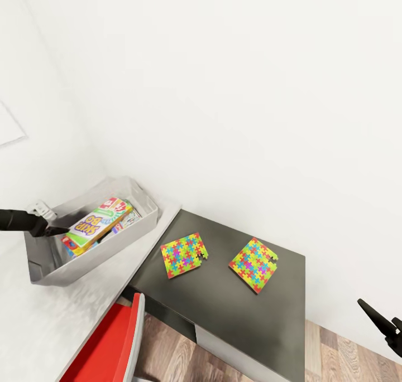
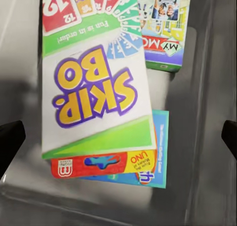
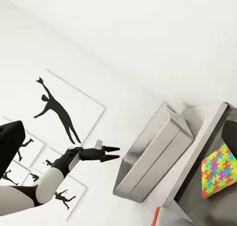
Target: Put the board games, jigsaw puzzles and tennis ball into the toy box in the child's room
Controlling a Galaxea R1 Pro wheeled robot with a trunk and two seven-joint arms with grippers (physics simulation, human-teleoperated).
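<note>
So the SKIP-BO board game (image 1: pixel 99 220) is lying flat inside the toy box (image 1: pixel 39 256) on top of two other game boxes (image 2: pixel 165 25), and the bin sits on the light grey end of the desk (image 1: pixel 61 304) by the wall. Both jigsaw puzzles (image 1: pixel 184 255) are flat on the dark part of the desk, well apart from the bin. Left end effector (image 1: pixel 60 231) hangs over the bin's rim with fingers spread wide and empty; right end effector (image 1: pixel 385 323) is off past the desk's far end, and whether it's open I can't tell
</note>
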